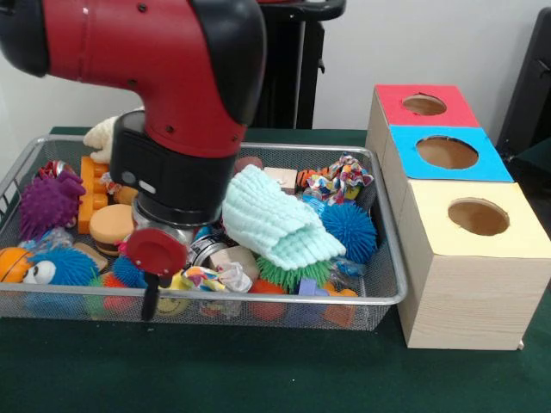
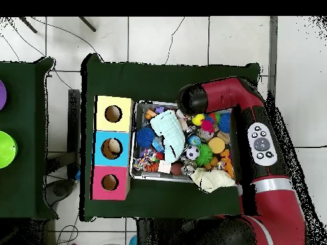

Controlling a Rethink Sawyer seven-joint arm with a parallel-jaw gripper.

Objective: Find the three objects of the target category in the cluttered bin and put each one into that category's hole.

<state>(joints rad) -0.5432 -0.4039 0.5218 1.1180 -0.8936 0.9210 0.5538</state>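
The silver wire-mesh bin (image 1: 380,298) lies on the green table, full of toys; it also shows in the overhead view (image 2: 135,173). My red arm comes down over its left half, and my gripper (image 1: 152,297) hangs low at the bin's front left. I cannot tell whether it is open or shut. A small orange-and-black striped toy (image 1: 306,179) peeks out at the back by a rope toy (image 1: 343,178). No tan-orange bear shows. The red-panelled hole (image 1: 424,104) tops the farthest box on the right and shows in the overhead view (image 2: 109,182) too.
A mint cloth (image 1: 280,224) lies over the bin's middle. Around it are purple (image 1: 47,202), blue (image 1: 349,231) and green (image 1: 293,274) spiky balls. A cream plush (image 1: 103,136) rests on the far left rim. Blue (image 1: 447,152) and yellow (image 1: 478,217) holes are nearer.
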